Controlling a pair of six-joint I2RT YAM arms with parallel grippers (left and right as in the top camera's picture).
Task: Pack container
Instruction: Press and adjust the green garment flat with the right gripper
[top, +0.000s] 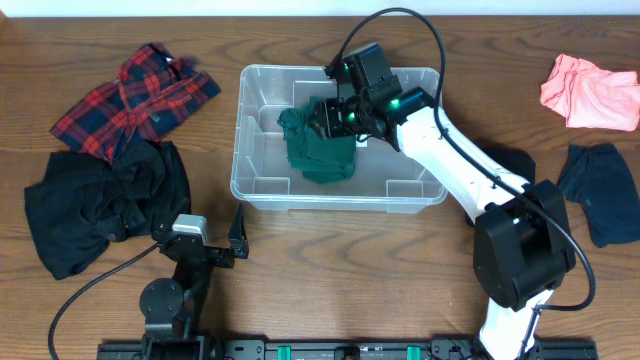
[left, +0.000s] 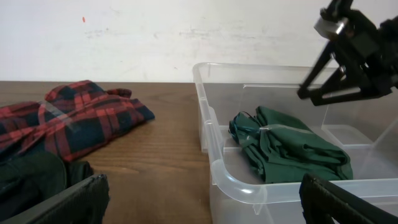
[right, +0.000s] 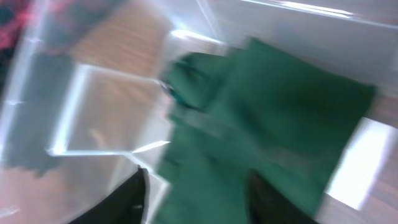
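A: Where is the container?
B: The clear plastic container (top: 340, 201) sits mid-tabletop (top: 350, 285), with a crumpled dark green garment (top: 320, 155) inside.
A: And the arms?
B: The right gripper (top: 328, 118) hovers over the garment, jaws spread and empty. The left gripper (top: 238, 238) rests near the container's front-left corner, jaws wide apart.

**Three views, one shared bin**

The overhead camera is looking straight down on the whole worktop (top: 330, 240). The left wrist camera is sitting low at the worktop's front, facing level toward the back wall (left: 124, 37) and viewing the container (left: 208, 118) side-on. The right wrist camera is pointing down into the container from close range, blurred. All three are sharing the green garment (top: 320, 155).
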